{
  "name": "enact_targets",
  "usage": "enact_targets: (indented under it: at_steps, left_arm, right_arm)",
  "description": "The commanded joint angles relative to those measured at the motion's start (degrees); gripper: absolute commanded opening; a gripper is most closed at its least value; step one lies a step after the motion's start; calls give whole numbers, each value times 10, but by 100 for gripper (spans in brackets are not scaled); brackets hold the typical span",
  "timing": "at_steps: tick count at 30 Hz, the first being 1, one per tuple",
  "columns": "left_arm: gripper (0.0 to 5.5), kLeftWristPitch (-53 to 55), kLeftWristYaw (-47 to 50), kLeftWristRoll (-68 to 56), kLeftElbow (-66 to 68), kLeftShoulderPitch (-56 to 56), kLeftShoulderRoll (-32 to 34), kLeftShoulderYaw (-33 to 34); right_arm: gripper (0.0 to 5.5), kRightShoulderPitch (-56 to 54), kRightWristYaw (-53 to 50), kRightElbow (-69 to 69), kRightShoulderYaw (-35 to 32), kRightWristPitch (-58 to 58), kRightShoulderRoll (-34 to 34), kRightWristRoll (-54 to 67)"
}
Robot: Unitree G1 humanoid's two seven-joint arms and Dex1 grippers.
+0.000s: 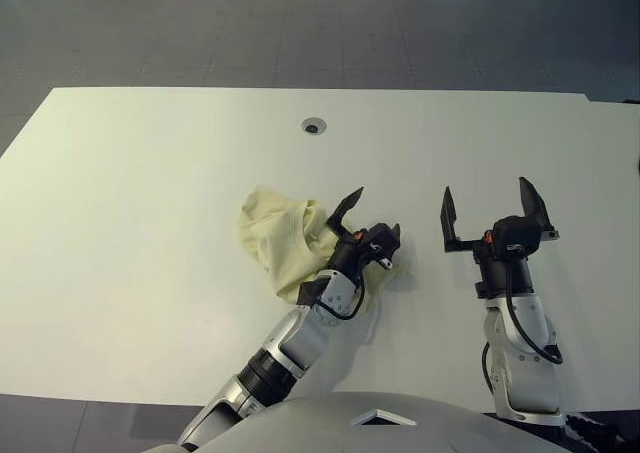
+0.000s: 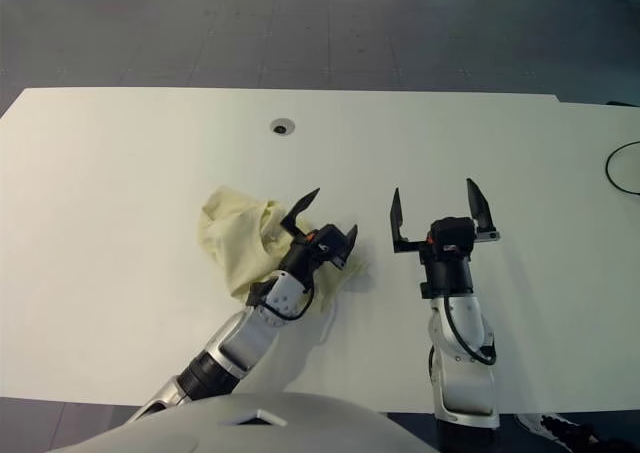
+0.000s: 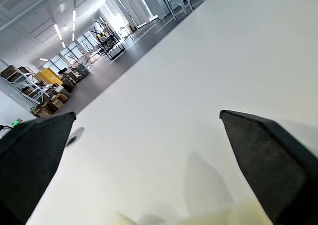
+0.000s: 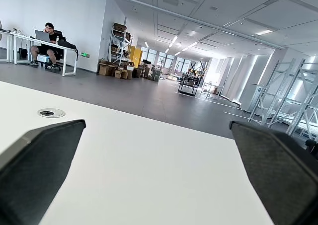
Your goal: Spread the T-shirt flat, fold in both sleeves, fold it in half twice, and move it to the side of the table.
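A pale yellow T-shirt (image 1: 275, 238) lies crumpled in a heap near the middle of the white table (image 1: 150, 173). My left gripper (image 1: 368, 216) moves over the heap's right edge, fingers spread open and pointing away, nothing between them; a strip of yellow cloth (image 3: 198, 219) shows just below its fingers (image 3: 268, 150) in the left wrist view. My right gripper (image 1: 497, 210) stands open above bare table to the right of the shirt, apart from it, its dark fingertips (image 4: 271, 165) wide apart.
A round cable grommet (image 1: 314, 126) sits in the tabletop beyond the shirt. A black cable (image 2: 622, 168) curls at the table's far right edge. Grey floor lies past the table's back edge.
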Motion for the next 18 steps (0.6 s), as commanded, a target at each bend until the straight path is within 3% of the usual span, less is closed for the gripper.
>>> enact_targets:
  at_steps: [1,4,7,12,18]
  left_arm:
    - [539,13,-20,-22,-91,-58,-69,19]
    - [539,26,-39,-50,-142,-104,-56,61]
    - [539,22,-59,-57,-149,-159,13,138]
    - [539,-79,-64,-42,-25,-163,198,259]
    - [539,-139,-86,-39,130,-148,312,291]
  right_arm:
    - [540,-7,-2,8,-7,-3,3,8]
    - [540,-5,1,4,-8,11,4,17]
    - [540,3,20,-11,4,60,-21,-5]
    - [540,-4,99,-5,88,156,-94,-97]
    - [540,-32,169,-1,163,233,-125,-131]
